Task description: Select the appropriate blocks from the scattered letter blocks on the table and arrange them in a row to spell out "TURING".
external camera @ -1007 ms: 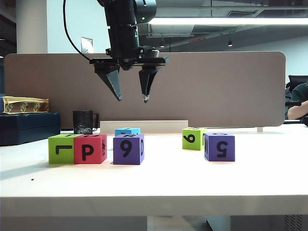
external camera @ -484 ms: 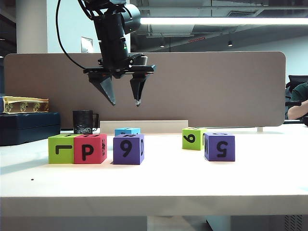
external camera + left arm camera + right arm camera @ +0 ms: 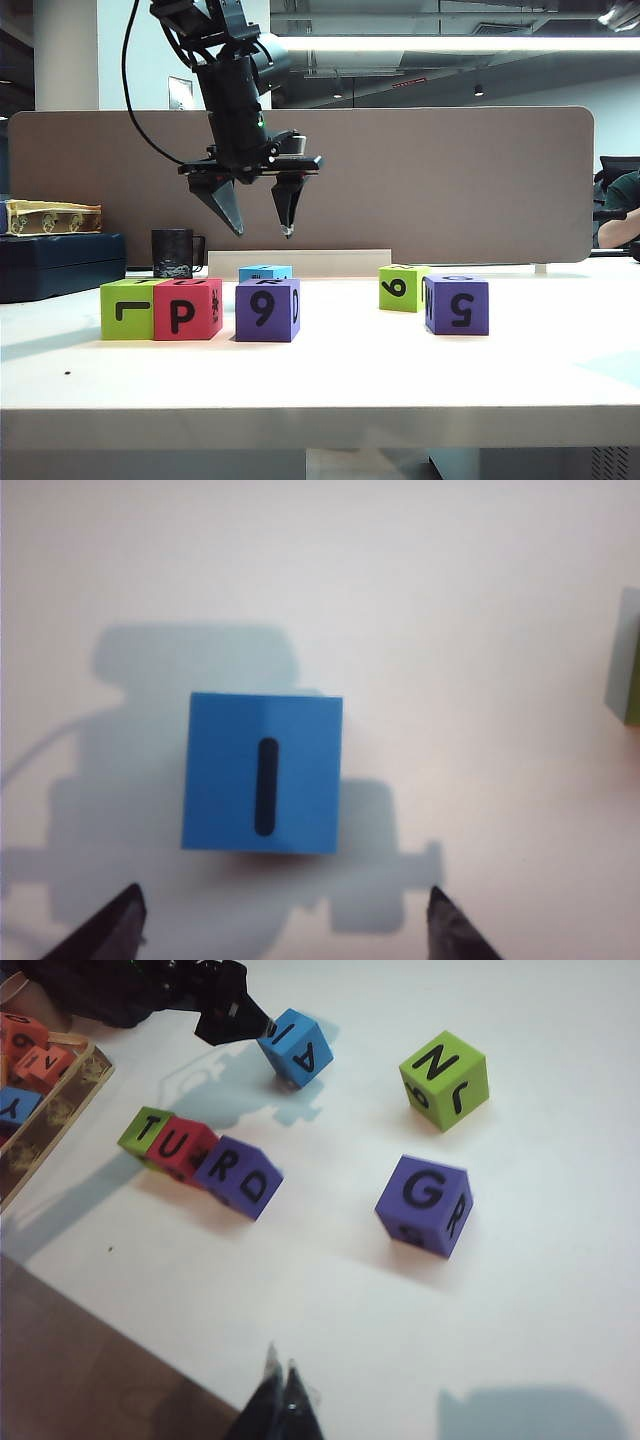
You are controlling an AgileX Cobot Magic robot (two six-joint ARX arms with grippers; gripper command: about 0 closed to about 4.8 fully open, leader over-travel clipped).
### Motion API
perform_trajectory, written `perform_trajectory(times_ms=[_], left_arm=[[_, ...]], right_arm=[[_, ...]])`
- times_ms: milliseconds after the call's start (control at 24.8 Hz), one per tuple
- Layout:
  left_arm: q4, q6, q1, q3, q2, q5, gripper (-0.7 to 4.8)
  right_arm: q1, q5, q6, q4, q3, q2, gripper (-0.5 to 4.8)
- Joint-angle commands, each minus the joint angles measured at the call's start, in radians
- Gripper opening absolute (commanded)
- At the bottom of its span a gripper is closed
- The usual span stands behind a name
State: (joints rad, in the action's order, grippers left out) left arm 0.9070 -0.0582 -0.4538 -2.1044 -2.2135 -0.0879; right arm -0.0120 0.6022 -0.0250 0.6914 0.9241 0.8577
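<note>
Exterior view shows the left gripper (image 3: 258,208) hanging with fingers spread and empty above the blue block (image 3: 265,273), which sits on the counter (image 3: 400,380) behind the started row: green block (image 3: 127,309), red block (image 3: 187,309) and, after a small gap, purple block (image 3: 267,310) side by side, their tops reading T, U, R only in the right wrist view. That view also reveals the N block (image 3: 445,1080) and G block (image 3: 424,1205) lying well apart, waiting. Left wrist view confirms the blue block's top face is an I, seemingly next. The right gripper (image 3: 279,1400) looks pinched closed, empty, over bare counter.
</note>
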Motion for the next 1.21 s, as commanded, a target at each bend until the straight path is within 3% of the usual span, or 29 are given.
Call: perform_trajectory(times_ms=[40,363,887,1048,1209], left_arm=[[-0.032,0.022,0.000,-0.001,-0.014,0.005,3.54],[-0.109,0.031,0.019,-0.001,-0.045,-0.005,3.55],[-0.153,0.051,0.039,-0.001,-0.126,-0.002,3.54],[-0.164,0.049,0.039,-0.001,-0.141,-0.002,3.38],[-0.162,0.043,0.037,-0.001,-0.141,0.014,2.49]], right_arm=[[-0.001,0.003,0.003,-0.060,0.024,0.048,-0.01],[-0.003,0.003,0.003,-0.105,0.090,0.174,-0.01],[-0.057,-0.001,0.003,-0.122,0.102,0.199,-0.02],[-0.058,-0.001,0.003,-0.121,0.102,0.199,-0.01],[-0.058,-0.001,0.003,-0.121,0.102,0.199,-0.01]])
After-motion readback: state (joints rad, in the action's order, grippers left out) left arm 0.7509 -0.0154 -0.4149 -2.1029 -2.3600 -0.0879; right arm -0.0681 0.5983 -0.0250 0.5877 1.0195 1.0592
